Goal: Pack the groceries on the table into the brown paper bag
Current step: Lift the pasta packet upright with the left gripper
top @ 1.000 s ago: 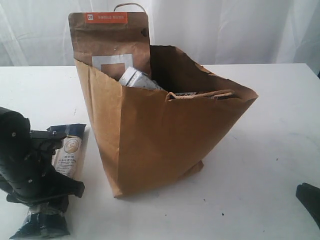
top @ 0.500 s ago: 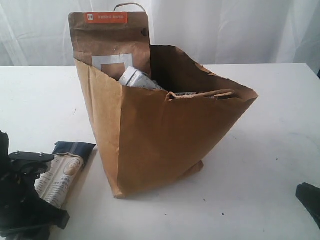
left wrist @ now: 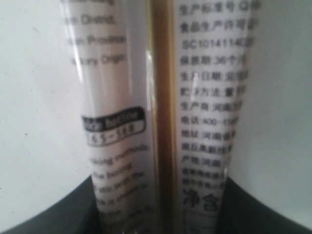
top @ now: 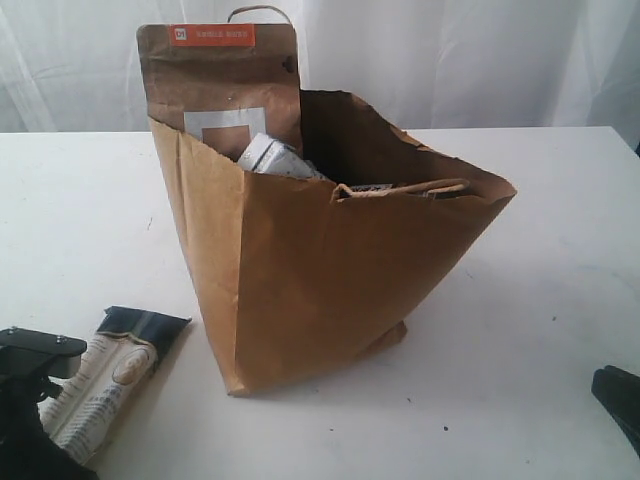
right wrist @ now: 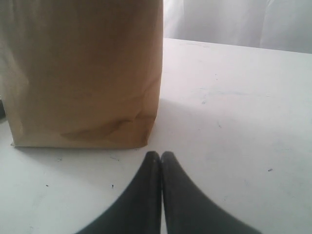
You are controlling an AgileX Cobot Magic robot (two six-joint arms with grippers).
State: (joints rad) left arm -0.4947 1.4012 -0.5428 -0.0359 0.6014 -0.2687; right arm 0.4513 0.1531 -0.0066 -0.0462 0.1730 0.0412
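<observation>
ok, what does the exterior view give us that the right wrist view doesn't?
Exterior only: the open top of the brown paper bag, with the orange-labelled pouch standing out of it, and the noodle packet outside the bag, to its left. Right wrist only: that the right gripper is shut, fingertips touching, nothing between them, facing the bag's base. Both: the bag's creased lower side and the bare white table beside it.

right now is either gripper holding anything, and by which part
The left gripper holds the noodle packet near one end; the right gripper is shut on nothing.
</observation>
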